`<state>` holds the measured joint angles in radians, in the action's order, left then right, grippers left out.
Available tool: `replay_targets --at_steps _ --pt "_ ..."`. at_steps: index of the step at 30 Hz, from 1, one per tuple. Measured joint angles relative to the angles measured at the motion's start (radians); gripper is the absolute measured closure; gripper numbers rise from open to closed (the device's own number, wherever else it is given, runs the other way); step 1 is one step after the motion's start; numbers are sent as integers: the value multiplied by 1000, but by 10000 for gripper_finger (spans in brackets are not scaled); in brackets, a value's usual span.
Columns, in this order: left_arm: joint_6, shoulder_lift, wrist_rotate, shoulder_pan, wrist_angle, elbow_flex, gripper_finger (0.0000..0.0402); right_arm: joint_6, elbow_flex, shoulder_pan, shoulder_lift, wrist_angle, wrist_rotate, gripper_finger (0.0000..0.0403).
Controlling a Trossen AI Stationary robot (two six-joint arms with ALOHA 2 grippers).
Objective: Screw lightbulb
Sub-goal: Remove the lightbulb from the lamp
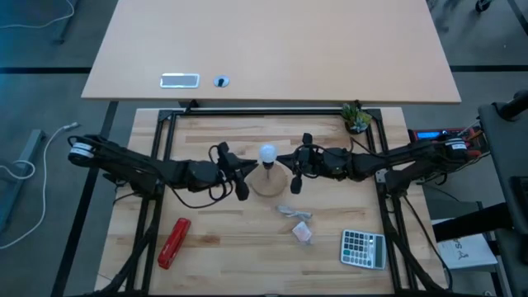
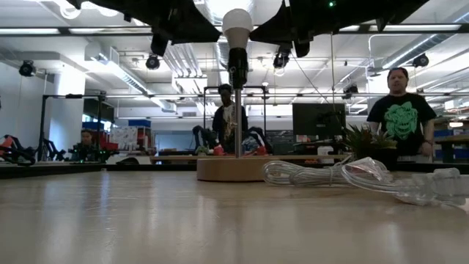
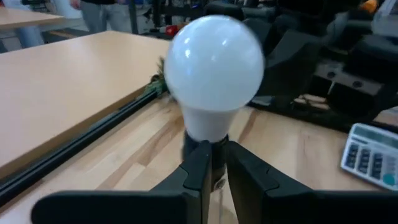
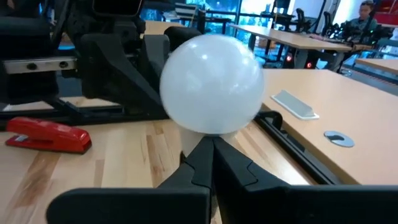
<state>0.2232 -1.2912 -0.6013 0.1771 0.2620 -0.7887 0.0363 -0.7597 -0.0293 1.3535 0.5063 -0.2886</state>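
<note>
High view, lightbulb between left pincer, right pincer

bulbs: one, white and round
wooden discs: one, under the bulb
poles: one, upright on the disc
arms: two, one from each side
grippers: two, left and right
staplers: one, red
calculators: one
coiled cables: one, clear
packets: one, pinkish-white
plants: one, small, at the table's back edge
tables: several, among them the worktable and a paler one behind it
people: three in the low view, beyond the table; others cannot be told
</note>
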Motion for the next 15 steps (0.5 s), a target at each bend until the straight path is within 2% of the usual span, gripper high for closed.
replay_targets --at_steps 5,15 --pt "3 4 -96 0 -45 0 361 -7 0 -6 -8 -12 0 403" --pt "-95 3 -106 -10 64 0 361 -14 0 -25 -18 -13 0 403"
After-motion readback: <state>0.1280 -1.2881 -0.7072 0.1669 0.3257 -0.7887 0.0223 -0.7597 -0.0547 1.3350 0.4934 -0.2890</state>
